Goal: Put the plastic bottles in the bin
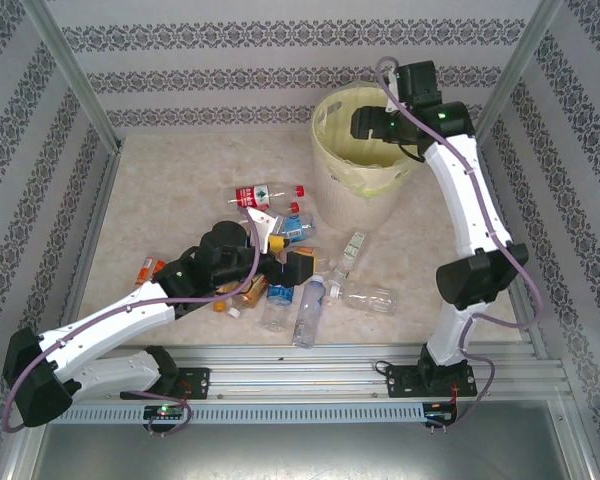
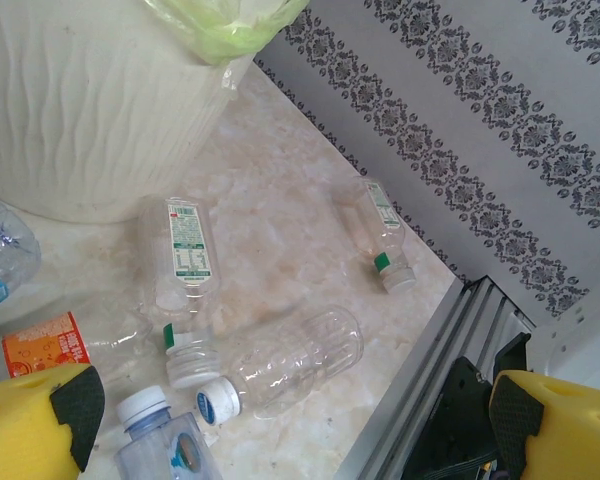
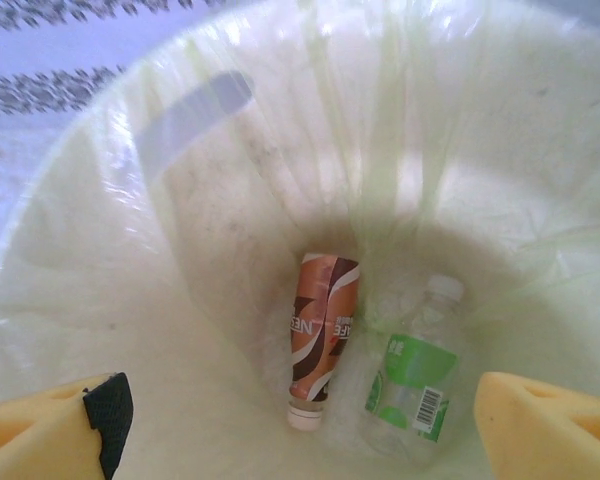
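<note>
The left gripper hangs with jaws spread wide and empty over the loose bottles near the middle of the table, so this arm is nearer. Below it a clear bottle lies flat, long axis nearly from finger to finger; a wrist turn looks needed. The arm hides part of the heap. By the far edge the bin holds two bottles; the right gripper hovers above, parted, empty.

Beige marbled worktop, bright even light. Grey-and-white ornament-striped wallpaper on far, left, right sides. Aluminium posts at far corners, extrusion rails along near edge.
</note>
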Robot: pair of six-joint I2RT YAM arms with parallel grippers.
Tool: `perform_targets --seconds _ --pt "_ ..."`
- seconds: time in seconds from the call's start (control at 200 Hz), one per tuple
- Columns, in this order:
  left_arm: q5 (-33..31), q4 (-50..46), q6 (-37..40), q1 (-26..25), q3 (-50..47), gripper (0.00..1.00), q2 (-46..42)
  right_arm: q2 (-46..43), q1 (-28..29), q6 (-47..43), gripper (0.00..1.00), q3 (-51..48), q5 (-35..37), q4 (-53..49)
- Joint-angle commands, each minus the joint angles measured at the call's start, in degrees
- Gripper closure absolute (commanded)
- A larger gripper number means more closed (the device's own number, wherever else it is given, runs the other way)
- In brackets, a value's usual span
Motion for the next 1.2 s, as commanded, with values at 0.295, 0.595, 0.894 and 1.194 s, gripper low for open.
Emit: perform_targets --seconds 0.295,0.595,0.894,1.194 --pt "3.90 -4.10 5.22 -0.74 3.70 0.00 -4.55 -28.31 -2.95 1.99 0.13 -25.59 10.44 3.76" --pt "11.87 -8.72 6.04 -0.83 9.61 0.00 -0.54 -44.00 -12.27 8.70 0.10 -49.38 14.71 2.48" --pt "13.20 -5.96 3.88 -1.82 9.43 0.00 3.51 -45.41 -18.71 11.35 0.02 -65.74 17.11 5.28" --pt "12.63 -6.28 2.50 -3.47 10.00 0.00 6.62 -43.01 -22.39 14.37 0.02 -78.61 20.38 14.61"
